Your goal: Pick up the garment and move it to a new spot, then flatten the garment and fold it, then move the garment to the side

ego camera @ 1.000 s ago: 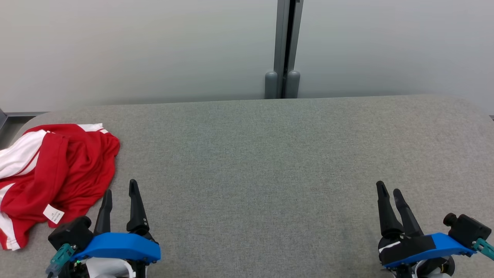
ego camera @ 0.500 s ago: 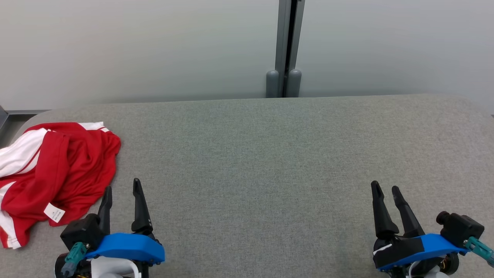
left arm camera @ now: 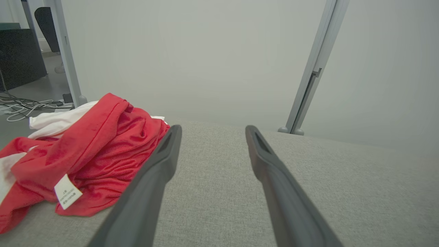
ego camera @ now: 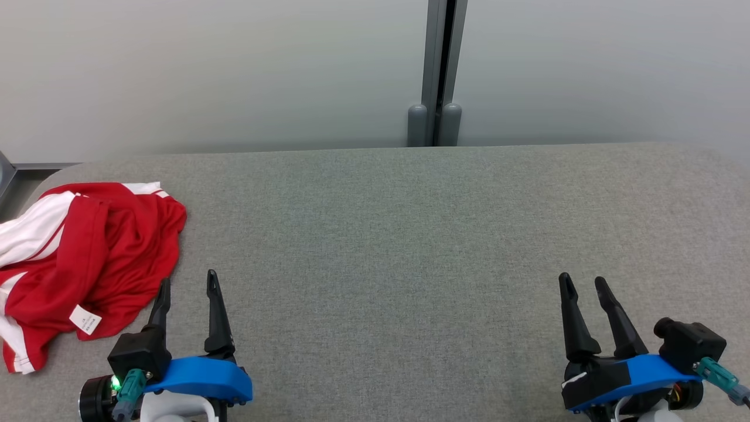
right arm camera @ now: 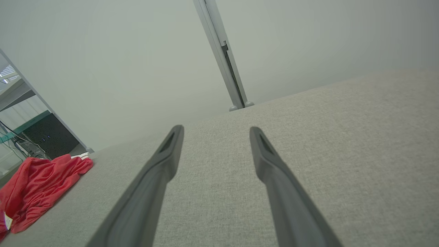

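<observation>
Red and white crumpled mesh garment (ego camera: 88, 258) lies bunched at the left end of the grey fabric-covered surface (ego camera: 398, 234), with a white tag showing. The left hand (ego camera: 188, 278) is just beside it, fingers spread and empty. The right hand (ego camera: 582, 278), likewise spread and empty, is well apart at the right.

My right gripper (right arm camera: 216, 130) hangs over the grey fabric surface (right arm camera: 343, 130), its 2 dark fingers spread wide with nothing between them. The crumpled red garment (right arm camera: 41, 185) lies well apart, at my view's lower left. A grey post (right arm camera: 223, 58) rises behind the surface's far edge.
</observation>
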